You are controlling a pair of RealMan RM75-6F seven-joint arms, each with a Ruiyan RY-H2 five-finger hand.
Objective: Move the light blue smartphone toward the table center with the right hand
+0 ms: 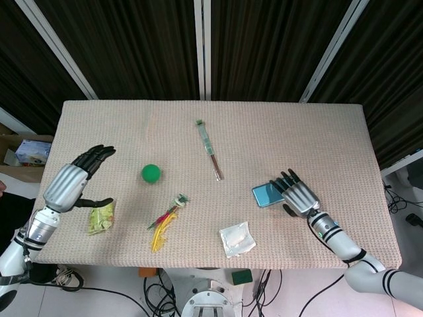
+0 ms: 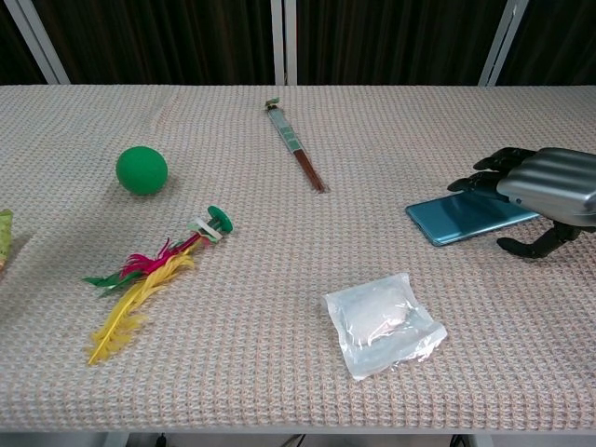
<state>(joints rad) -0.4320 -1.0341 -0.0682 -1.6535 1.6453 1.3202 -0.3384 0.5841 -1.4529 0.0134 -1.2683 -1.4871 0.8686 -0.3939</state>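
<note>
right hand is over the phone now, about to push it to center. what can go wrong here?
1. The right hand lies over only the far end of the phone, so a push may spin it instead of sliding it straight.
2. The woven table cover looks rough; the fingers could slip off the smooth phone.
3. The clear plastic packet lies toward the table's center, nearer the front edge; a skewed slide might bump it.

light: bright, even | shadows: faint | focus: sharp | bg: dark
</note>
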